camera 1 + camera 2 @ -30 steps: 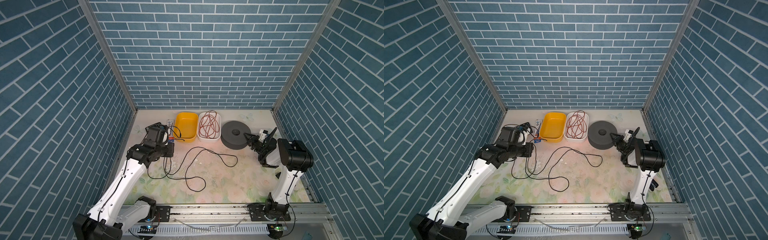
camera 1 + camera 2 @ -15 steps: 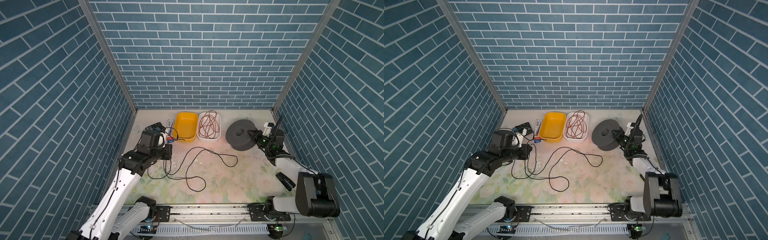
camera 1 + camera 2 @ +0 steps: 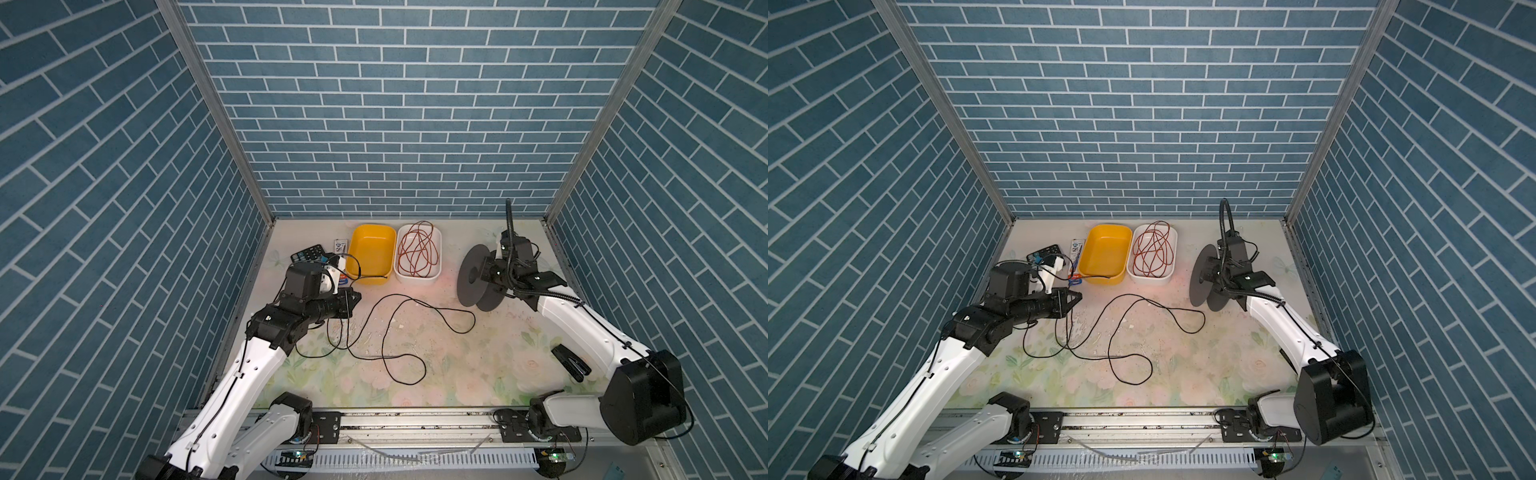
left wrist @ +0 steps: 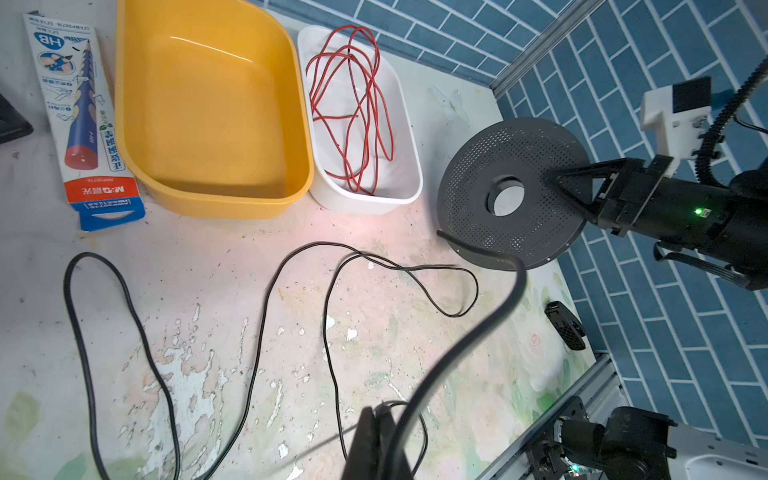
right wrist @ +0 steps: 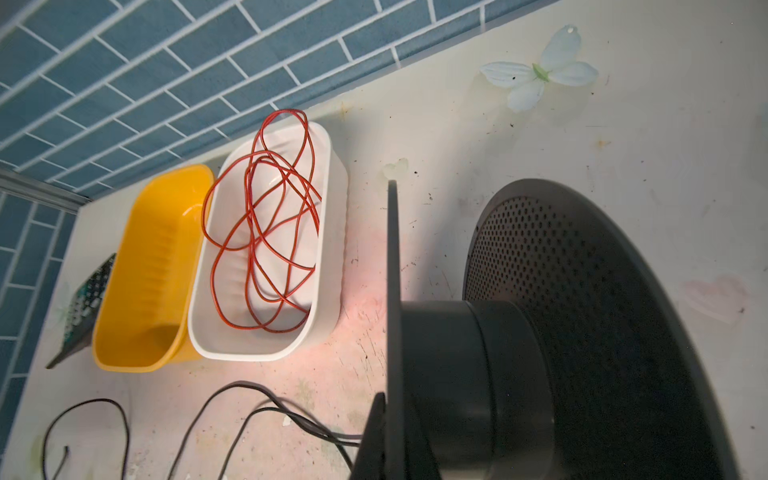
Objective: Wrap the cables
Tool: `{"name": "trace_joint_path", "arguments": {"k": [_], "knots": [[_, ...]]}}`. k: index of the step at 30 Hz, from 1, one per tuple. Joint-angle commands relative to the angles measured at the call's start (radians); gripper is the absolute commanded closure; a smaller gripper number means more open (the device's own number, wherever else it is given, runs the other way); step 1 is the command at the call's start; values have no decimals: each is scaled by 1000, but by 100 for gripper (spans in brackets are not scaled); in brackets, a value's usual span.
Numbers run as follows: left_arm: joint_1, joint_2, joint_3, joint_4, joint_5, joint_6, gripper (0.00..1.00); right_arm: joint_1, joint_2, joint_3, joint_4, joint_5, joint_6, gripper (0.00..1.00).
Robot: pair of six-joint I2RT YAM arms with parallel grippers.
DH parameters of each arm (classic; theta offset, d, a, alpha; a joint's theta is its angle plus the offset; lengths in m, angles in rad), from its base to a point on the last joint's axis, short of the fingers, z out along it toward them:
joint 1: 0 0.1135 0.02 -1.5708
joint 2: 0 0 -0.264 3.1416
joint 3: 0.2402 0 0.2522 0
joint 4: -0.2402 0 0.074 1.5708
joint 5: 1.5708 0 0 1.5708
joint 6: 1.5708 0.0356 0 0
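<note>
- My right claw (image 4: 550,176) is clamping the grey spool (image 4: 478,199)
- My left claw (image 3: 354,296) is pinching the black cable (image 4: 465,338) left of the spool
- Nothing is wound yet

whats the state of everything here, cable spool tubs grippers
black cable: loose on table, one end gripped
grey spool: on edge, hub bare
left gripper: shut on black cable
right gripper: shut on grey spool flange
yellow tub: empty
white tub: holds tangled red wire
</note>
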Motion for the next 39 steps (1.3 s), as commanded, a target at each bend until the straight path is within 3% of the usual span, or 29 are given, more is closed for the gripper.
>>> {"name": "trace_joint_path", "arguments": {"k": [1, 10, 28, 39], "knots": [[-1, 4, -2, 24, 14, 4, 100, 62, 36, 91, -33, 152, -63, 100], [-2, 2, -22, 38, 19, -1, 100, 195, 197, 232, -47, 332, -54, 100], [-1, 32, -27, 54, 24, 4, 100, 239, 267, 219, 35, 335, -25, 100], [-1, 41, -42, 73, 28, -2, 100, 241, 278, 219, 39, 331, -31, 85]]}}
